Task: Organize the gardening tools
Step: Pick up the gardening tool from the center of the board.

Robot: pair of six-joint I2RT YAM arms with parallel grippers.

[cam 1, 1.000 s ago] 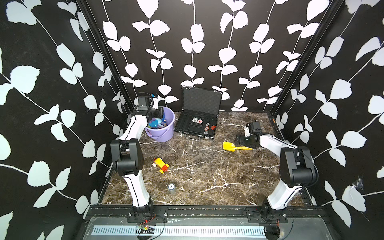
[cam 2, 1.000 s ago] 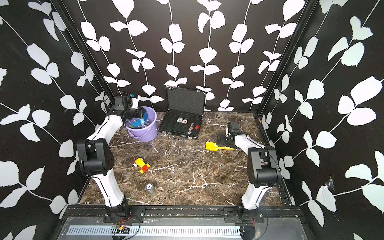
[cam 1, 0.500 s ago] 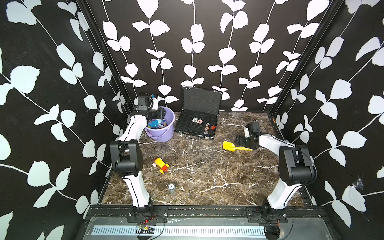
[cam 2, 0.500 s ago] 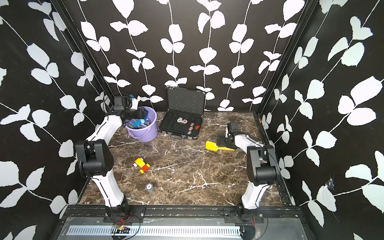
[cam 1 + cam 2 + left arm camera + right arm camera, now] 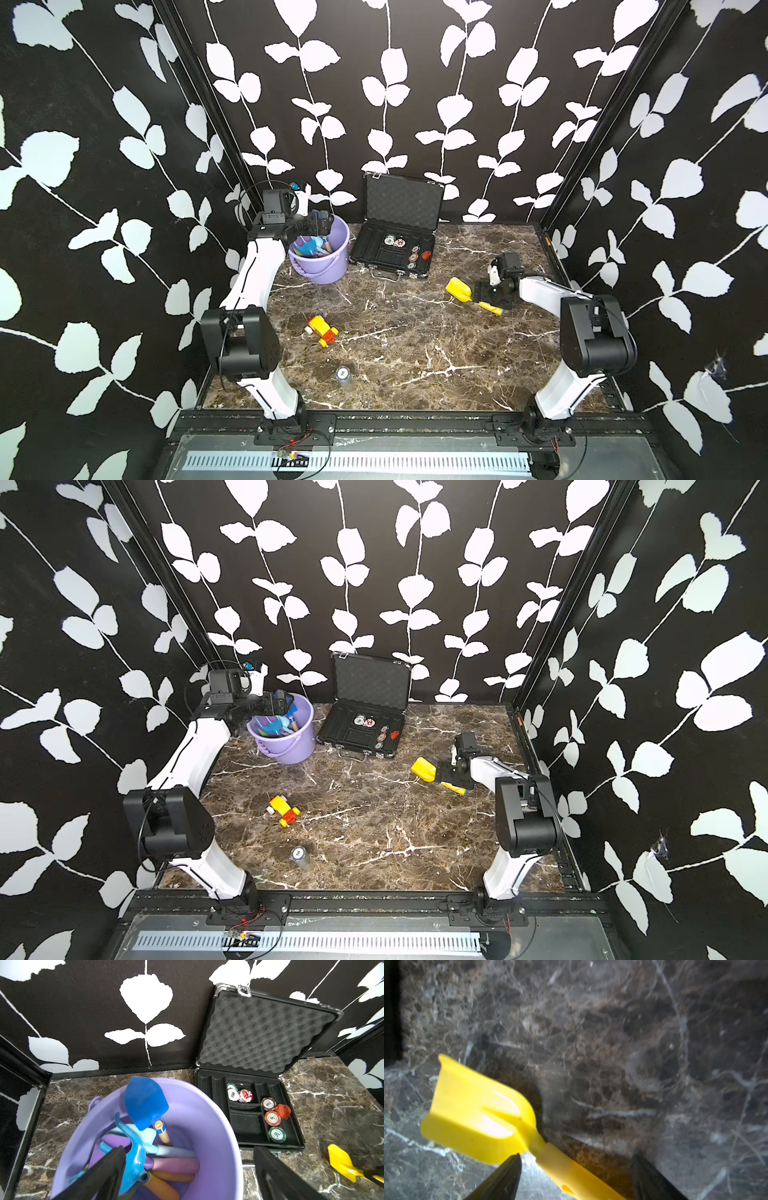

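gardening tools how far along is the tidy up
Done: several tools, including the blue trowel, sit in the purple bucket, with the left claw open above it. In hand: the right claw, open, straddles the handle of the yellow scoop. Left: grip it, then bucket it.

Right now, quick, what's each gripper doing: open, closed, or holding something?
Left gripper: open above the purple bucket, holding nothing.
Right gripper: open, jaws straddling the yellow scoop handle, not gripping it.

We saw a glossy yellow plastic shovel (image 5: 477, 1109) on the polished brown marble table (image 5: 415, 353), a smooth lilac plastic bucket (image 5: 203, 1118), and dimpled matt foam (image 5: 259, 1032) lining the black case (image 5: 245, 1126).
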